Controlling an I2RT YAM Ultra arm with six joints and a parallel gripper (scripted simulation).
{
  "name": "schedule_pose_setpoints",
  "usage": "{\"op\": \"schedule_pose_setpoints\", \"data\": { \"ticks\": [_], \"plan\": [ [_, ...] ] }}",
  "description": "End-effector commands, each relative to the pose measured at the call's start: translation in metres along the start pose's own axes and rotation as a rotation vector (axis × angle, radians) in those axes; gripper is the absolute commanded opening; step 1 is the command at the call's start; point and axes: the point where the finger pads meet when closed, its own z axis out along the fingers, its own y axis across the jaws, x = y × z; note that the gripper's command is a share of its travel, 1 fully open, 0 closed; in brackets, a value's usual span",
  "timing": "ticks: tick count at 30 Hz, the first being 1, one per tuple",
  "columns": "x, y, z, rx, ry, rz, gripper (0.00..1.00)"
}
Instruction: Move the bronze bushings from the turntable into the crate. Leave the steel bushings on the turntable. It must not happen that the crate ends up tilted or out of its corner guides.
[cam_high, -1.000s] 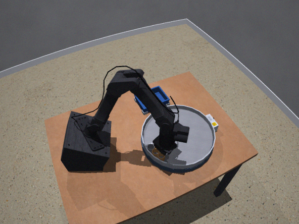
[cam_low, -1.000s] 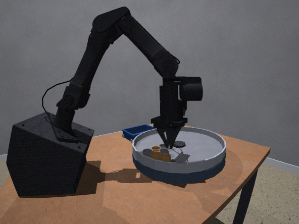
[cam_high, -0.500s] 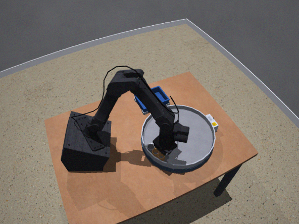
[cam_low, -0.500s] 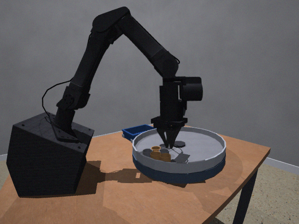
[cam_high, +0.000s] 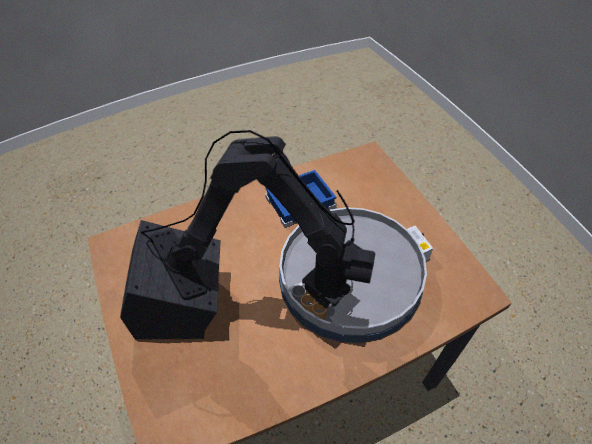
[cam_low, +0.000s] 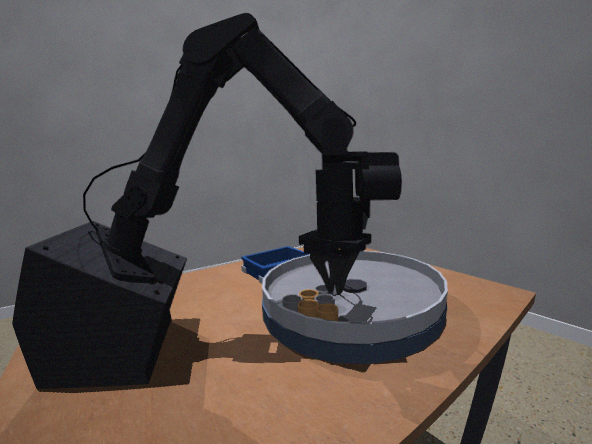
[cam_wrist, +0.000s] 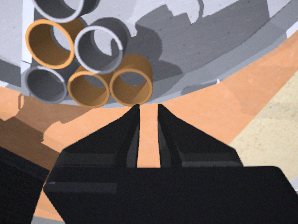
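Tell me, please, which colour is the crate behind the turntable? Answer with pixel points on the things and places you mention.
The crate (cam_high: 320, 189) (cam_low: 272, 259) is blue; it shows best in the top view.
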Motion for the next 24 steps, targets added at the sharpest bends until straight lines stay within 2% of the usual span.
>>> {"op": "schedule_pose_setpoints", "data": {
  "ticks": [1, 3, 6, 24],
  "plan": [
    [-0.0021, 0.0025, -0.0044, 0.009, -0.022, -0.01, 0.15],
    [-0.0021, 0.0039, -0.0043, 0.006, -0.021, -0.01, 0.15],
    [-0.0082, -0.0047, -0.0102, 0.028, -0.033, -0.014, 0.15],
    [-0.0081, -0.0046, -0.0102, 0.028, -0.033, -0.014, 0.15]
  ]
}}
